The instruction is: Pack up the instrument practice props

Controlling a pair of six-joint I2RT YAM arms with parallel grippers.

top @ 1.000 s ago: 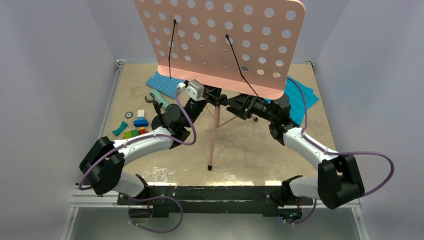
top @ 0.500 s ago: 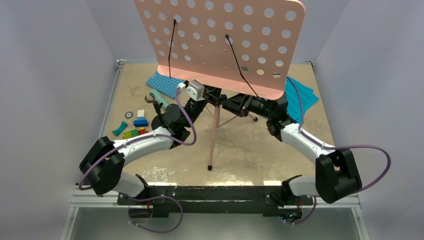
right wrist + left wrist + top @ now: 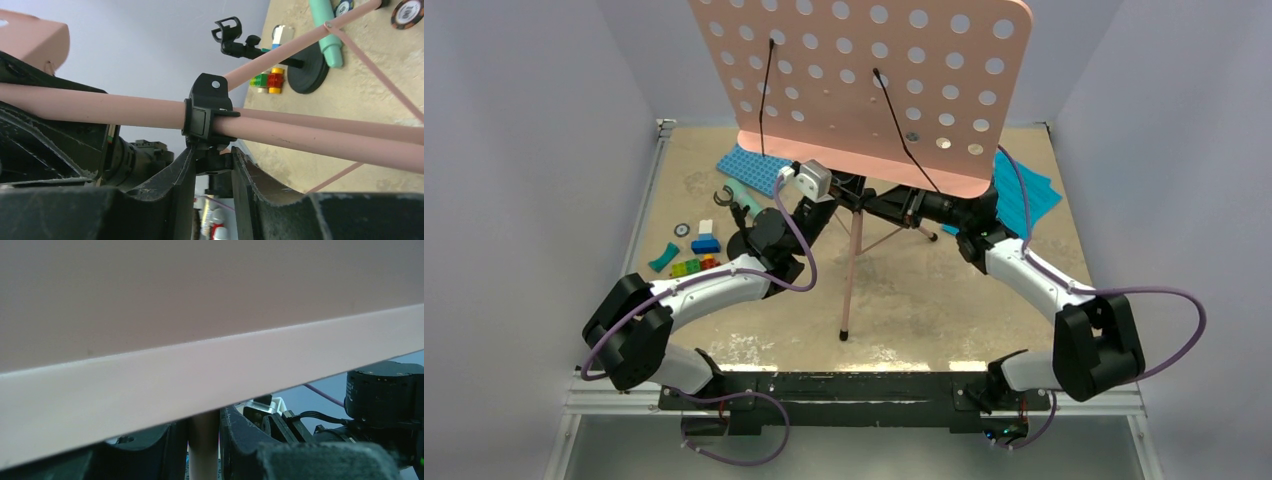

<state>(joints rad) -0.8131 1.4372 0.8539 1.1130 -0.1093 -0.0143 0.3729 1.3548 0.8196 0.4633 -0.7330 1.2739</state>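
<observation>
Though the board's [image 3: 854, 155] lower edge hides its fingers overhead, your left gripper [image 3: 204, 460] clamps the pole [image 3: 203, 432], and your right gripper [image 3: 212, 160] pinches its collar [image 3: 207, 112].

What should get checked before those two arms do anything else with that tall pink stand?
1. Does the left gripper hold the pink tripod music stand? ok: closed round its pole just under the perforated pink board.
2. Does the right gripper hold the black plastic clamp collar? cannot tell: jaws flank its lower tab, contact unclear.
3. Is the stand upright, with its foot on the beige table? ok.
4. Is the cyan cloth free of the legs? cannot tell: the right arm hides that.
</observation>
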